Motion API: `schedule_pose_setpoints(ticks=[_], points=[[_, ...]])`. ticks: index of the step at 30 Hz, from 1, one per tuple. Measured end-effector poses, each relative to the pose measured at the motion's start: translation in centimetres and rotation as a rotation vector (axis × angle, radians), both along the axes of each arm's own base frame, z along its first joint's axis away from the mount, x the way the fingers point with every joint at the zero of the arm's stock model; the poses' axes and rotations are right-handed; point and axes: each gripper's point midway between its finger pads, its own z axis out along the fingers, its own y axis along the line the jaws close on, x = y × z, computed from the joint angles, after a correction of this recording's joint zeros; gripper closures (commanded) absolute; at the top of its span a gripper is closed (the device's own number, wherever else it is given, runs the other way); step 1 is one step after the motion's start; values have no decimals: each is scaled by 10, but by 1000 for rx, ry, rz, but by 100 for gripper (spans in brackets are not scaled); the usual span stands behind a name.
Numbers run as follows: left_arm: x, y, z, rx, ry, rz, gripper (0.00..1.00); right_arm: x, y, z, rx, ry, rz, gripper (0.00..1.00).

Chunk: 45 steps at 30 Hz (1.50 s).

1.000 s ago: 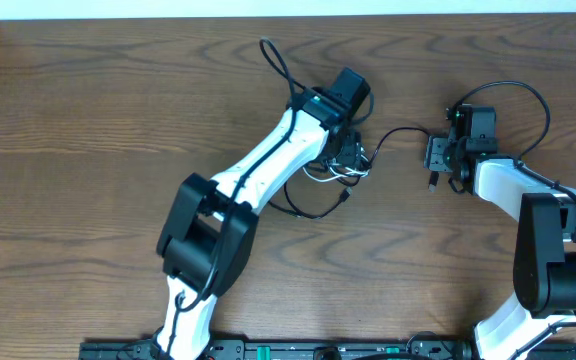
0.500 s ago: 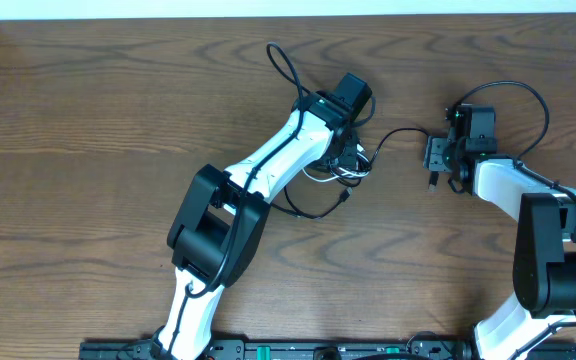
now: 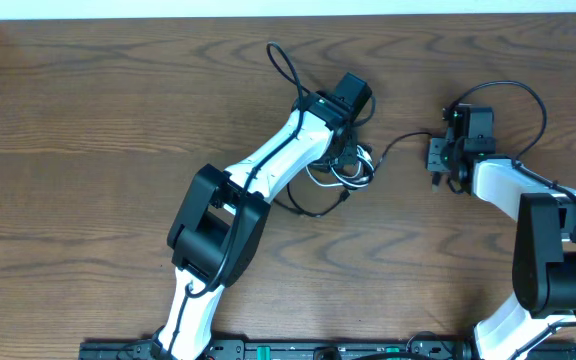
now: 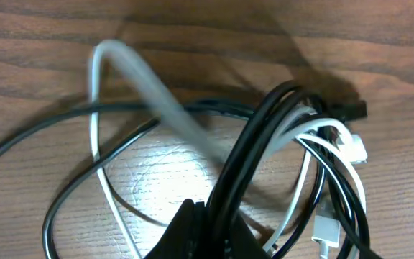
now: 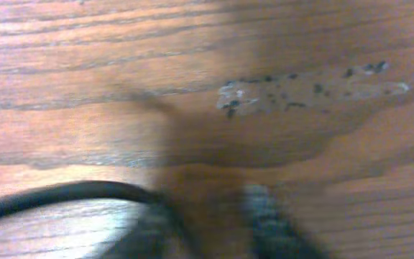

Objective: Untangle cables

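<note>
The cables [image 3: 346,172] lie tangled at the table's middle, black and white loops together. My left gripper [image 3: 349,152] stands over the tangle. In the left wrist view the left gripper [image 4: 218,234] is shut on a bunch of black strands [image 4: 264,129], with a white cable [image 4: 121,72] and a white plug [image 4: 325,230] loose around it. One black cable [image 3: 400,138] runs right from the tangle to my right gripper [image 3: 436,160]. In the right wrist view that black cable [image 5: 63,193] reaches the blurred fingers [image 5: 264,216] of the right gripper [image 5: 210,219], which show a gap.
A black cable end [image 3: 313,212] trails out below the tangle. The left arm's own black wire [image 3: 283,65] loops above its wrist, and the right arm's wire [image 3: 523,95] arcs over its wrist. A pale scuff [image 5: 307,86] marks the wood.
The left gripper has shut on black strands of the tangle, and the loops have shifted a little. The right gripper has barely moved, and the black cable to it lies much as before.
</note>
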Motion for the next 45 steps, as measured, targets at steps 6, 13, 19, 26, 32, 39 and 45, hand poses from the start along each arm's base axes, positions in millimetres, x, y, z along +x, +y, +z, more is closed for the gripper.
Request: schedule_pose_setpoints(ticks=[6, 13, 19, 26, 32, 39, 45], points=[[0, 0, 2, 17, -15, -93, 93, -9, 20, 3, 87, 36, 73, 99], [3, -2, 51, -18, -123, -194, 93, -34, 71, 32, 336, 33, 265, 99], [3, -2, 102, -55, -237, -262, 92, -39, 109, 102, 517, -114, 444, 99], [1, -2, 104, -51, -238, -289, 93, -55, 133, 129, 663, -137, 564, 99], [1, -2, 103, -43, -243, -319, 92, -67, 146, 137, 742, -119, 623, 99], [0, -2, 103, -23, -255, -393, 92, -73, 146, 129, 732, -77, 612, 99], [-6, 2, 100, -18, -224, -417, 92, -63, 111, 95, 528, -3, 407, 99]])
